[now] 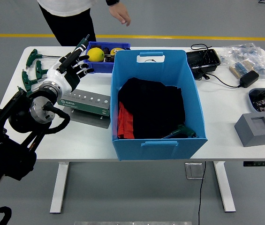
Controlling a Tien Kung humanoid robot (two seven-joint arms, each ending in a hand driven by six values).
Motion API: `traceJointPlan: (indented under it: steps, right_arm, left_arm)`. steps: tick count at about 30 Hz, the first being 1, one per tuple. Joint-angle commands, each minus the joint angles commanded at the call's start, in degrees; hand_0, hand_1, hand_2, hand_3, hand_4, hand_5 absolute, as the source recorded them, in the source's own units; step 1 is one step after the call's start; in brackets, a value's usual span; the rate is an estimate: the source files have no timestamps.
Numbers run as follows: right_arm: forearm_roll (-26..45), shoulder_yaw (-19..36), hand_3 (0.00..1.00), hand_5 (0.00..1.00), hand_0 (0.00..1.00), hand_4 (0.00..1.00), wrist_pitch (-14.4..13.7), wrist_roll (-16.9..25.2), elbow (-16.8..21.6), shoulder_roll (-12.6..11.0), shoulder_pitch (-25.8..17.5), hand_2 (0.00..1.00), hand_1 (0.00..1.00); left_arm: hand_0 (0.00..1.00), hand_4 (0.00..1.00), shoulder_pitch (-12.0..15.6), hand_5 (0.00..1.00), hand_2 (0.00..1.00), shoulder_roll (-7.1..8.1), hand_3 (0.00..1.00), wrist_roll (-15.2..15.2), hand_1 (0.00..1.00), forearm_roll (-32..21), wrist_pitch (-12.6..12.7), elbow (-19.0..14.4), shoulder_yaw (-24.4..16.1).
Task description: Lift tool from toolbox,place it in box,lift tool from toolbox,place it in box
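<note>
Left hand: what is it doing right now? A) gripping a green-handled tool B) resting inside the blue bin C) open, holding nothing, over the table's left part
A: the left hand is gripping a green-handled tool, well left of the big blue bin, with green-handled tools lying on the table.

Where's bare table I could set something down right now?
Free: the near strip between the blue bin and the grey block, and the near-left corner in front of the green tool case. Crowded: the far-left T-handle tools and the far-right cables.
</note>
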Motion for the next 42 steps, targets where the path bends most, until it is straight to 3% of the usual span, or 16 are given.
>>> traceJointPlan:
  steps: [4,13,18,23,29,31,35,42]
  right_arm:
    - [0.39,-0.34,0.571,0.697,0.682,0.770,0.04,0.07,0.00,-0.09,0.23,0.728,0.663]
    - [0.90,-0.96,0.571,0.697,0.682,0.770,0.07,0.14,0.00,-0.23,0.62,0.728,0.663]
    - [1.68,-1.79,0.571,0.697,0.682,0.770,0.14,0.29,0.00,-0.44,0.82,0.728,0.664]
    - [1.60,-2.34,0.571,0.697,0.682,0.770,0.20,0.20,0.03,-0.71,1.20,0.728,0.663]
    - [1.76,-2.36,0.571,0.697,0.682,0.770,0.13,0.18,0.08,-0.86,1.47,0.728,0.663]
    - [1.56,-2.33,0.571,0.697,0.682,0.770,0.12,0.12,0.12,-0.95,1.67,0.728,0.663]
    - [1.38,-2.39,0.571,0.696,0.682,0.771,0.16,0.12,0.15,-1.09,1.89,0.728,0.664]
    - [0.98,-2.09,0.572,0.695,0.682,0.771,0.19,0.10,0.09,-1.20,1.75,0.727,0.664]
  left_arm:
    - [0.203,0.698,-1.24,0.190,0.286,-0.60,0.418,-0.57,0.172,-0.52,-0.16,-0.08,3.36]
    - [0.201,0.682,-3.93,0.154,0.284,-3.21,0.423,-0.62,0.170,-0.86,-3.39,-1.12,13.33]
    - [0.202,0.687,-7.26,0.140,0.284,-5.08,0.424,-0.90,0.170,2.57,-5.41,1.08,19.62]
    - [0.202,0.692,-11.05,0.128,0.286,-7.72,0.430,-1.90,0.171,9.18,-6.82,7.77,25.78]
    - [0.203,0.688,-15.43,0.125,0.288,-7.89,0.434,-6.10,0.171,19.52,-7.74,19.36,33.07]
    - [0.203,0.688,-17.09,0.125,0.288,-7.89,0.434,-6.38,0.171,24.74,-7.24,23.86,35.50]
    - [0.206,0.665,-19.42,0.135,0.298,-7.89,0.469,-5.83,0.174,34.05,-6.78,29.74,38.00]
    - [0.212,0.636,-21.48,0.175,0.326,-7.89,0.504,-3.47,0.191,50.81,-7.34,29.73,41.52]
